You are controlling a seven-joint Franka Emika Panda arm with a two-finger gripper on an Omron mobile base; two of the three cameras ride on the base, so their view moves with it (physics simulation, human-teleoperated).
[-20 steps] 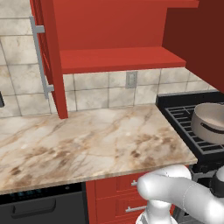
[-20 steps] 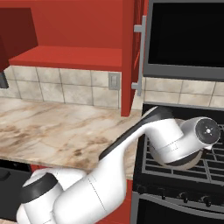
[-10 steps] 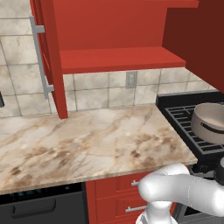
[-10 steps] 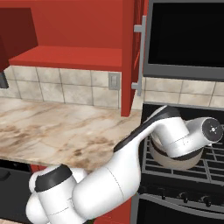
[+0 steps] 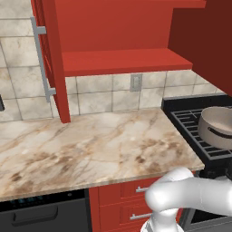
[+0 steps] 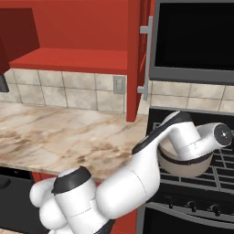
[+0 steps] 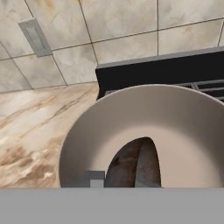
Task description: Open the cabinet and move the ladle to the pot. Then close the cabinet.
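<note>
Ladle [image 7: 133,164]: dark, rust-mottled bowl held in the claw above the pot; its handle cannot be made out.
Pot [image 7: 183,127]: wide grey metal, low straight sides, standing on the black stove grate [image 5: 190,124]; it holds nothing that can be seen (in the right base view the arm's wrist covers most of the pot [image 6: 189,168]).
Claw: directly above the pot's mouth, looking down into it; jaws apart around the ladle, which is held between them.
Pot's edges: rim well inside the stove top in the left base view of the pot [image 5: 217,129]; the bench [image 5: 90,149] begins just to its left.
Bench: marbled beige surface, running bare from the stove to the left edge of the left base view.
Cabinet [image 5: 122,61]: red, both doors swung open; left door [image 5: 50,59] stands edge-on with its silver bar handle [image 5: 41,59] facing outward, the lower shelf bare.
Backsplash: beige tiles with a grey wall outlet [image 5: 135,82] below the shelf.
Above stove: dark microwave front [image 6: 194,39].
</note>
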